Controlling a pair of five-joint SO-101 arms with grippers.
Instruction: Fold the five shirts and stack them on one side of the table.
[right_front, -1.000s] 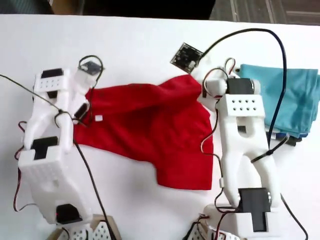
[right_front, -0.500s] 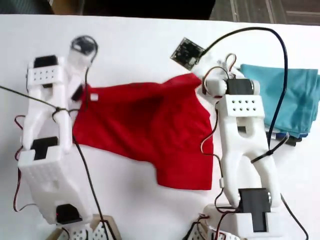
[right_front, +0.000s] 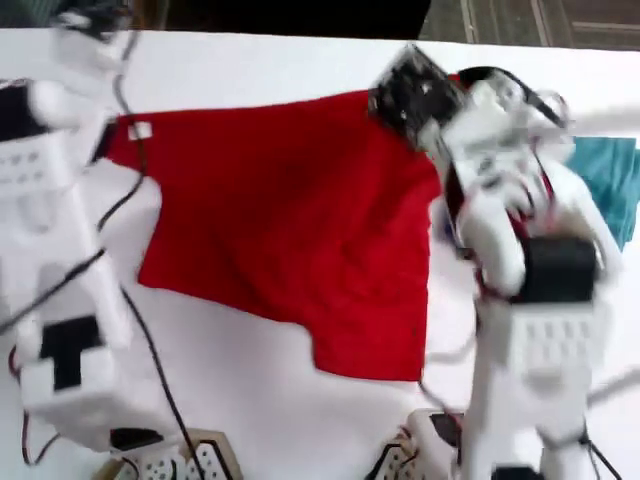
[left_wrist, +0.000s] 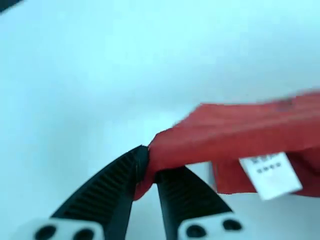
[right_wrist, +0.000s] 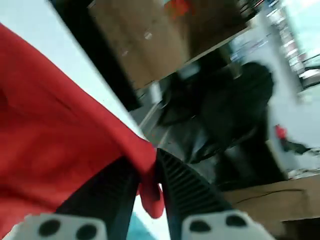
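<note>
Logged red shirt (right_front: 290, 220) spread across middle of white counter (right_front: 250, 65), mostly flat, near edge running slantwise with a longer flap at near right. Far edge stretched between both arms.

Found left claw (left_wrist: 147, 162) clamped narrow on far-left corner of the shirt, with a red fold squeezed between two black ribbed fingers (left_wrist: 107, 192) and bulging just past the tips. Spotted white sewn-in label (left_wrist: 270, 176) dangling from the red edge near that grip. Same label seen from above at the shirt's far-left corner. Pale counter surface behind the cloth in left wrist view.

Found right claw (right_wrist: 149, 170) likewise pinched tight on red cloth, a small tongue of fabric poking down between its two black ribbed tips. Beyond the grip, a broad red sheet fanning away to one side.

Placed right arm (right_front: 530, 290) at far-right corner of the shirt in high view, wrist camera board (right_front: 410, 90) over the red edge. Placed left arm (right_front: 50, 250) along counter's left side.

Noted teal cloth (right_front: 612, 180) at right edge of counter, partly hidden by right arm, apart from red shirt. Red shirt not yet folded. Cardboard boxes (right_wrist: 145, 40) and dark clutter past the counter in right wrist view.
</note>
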